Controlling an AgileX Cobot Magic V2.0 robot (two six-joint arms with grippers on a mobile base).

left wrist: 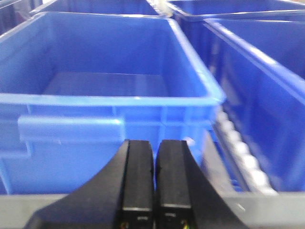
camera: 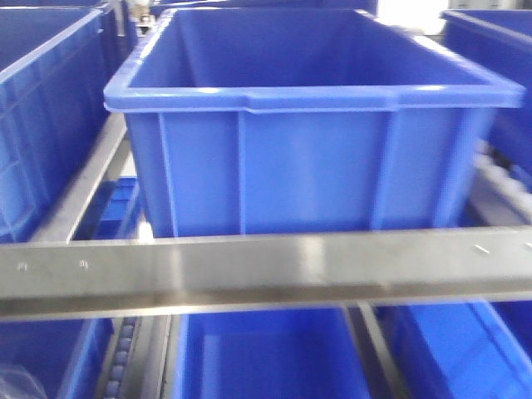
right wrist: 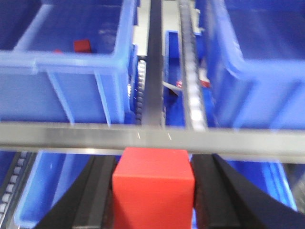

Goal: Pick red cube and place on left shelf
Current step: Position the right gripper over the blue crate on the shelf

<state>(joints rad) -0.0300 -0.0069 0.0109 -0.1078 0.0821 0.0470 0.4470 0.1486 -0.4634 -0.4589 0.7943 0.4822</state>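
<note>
Racks of blue bins (camera: 307,158) on metal shelving fill the place, with a steel rail (camera: 266,270) running across the front. The right hand (right wrist: 153,200) is clamped on the red cube (right wrist: 153,181), a finger pressed to each side, just short of that rail. The left hand (left wrist: 155,176) is pinched together on nothing, facing one of the bins. The risk I see is the carry leftward: the cube could clip the rail or a bin rim, twist loose and drop by the roller track (right wrist: 190,86).
</note>
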